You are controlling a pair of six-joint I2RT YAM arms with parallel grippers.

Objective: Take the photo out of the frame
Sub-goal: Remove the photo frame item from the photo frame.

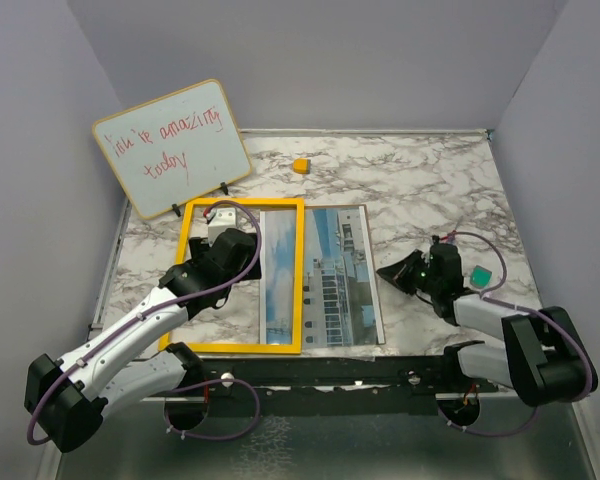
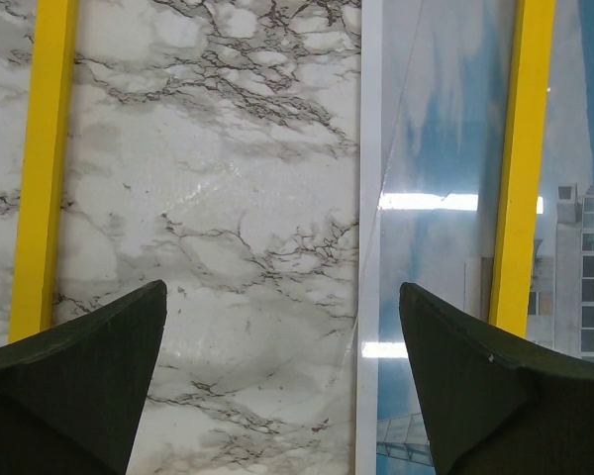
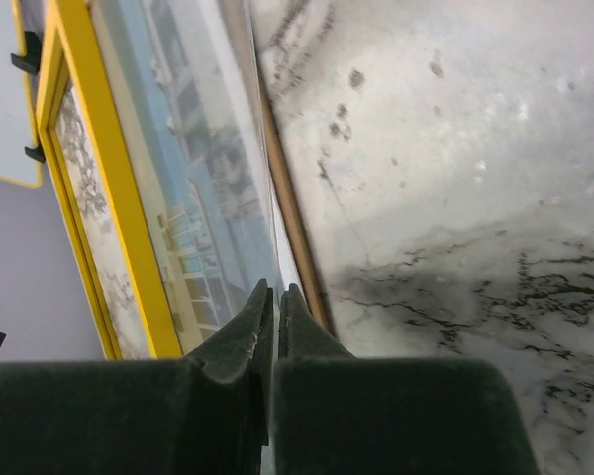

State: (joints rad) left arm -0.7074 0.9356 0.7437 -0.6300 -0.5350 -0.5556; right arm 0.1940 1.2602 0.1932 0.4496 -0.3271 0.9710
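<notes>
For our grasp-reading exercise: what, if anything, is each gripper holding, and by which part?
The right gripper is shut, seemingly pinching the photo at its right edge. The left gripper is open, holding nothing.

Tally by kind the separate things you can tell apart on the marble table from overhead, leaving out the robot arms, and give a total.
whiteboard: 1
yellow frame: 1
photo: 1
small pieces: 2 (orange piece, teal piece)
Total: 5
</notes>
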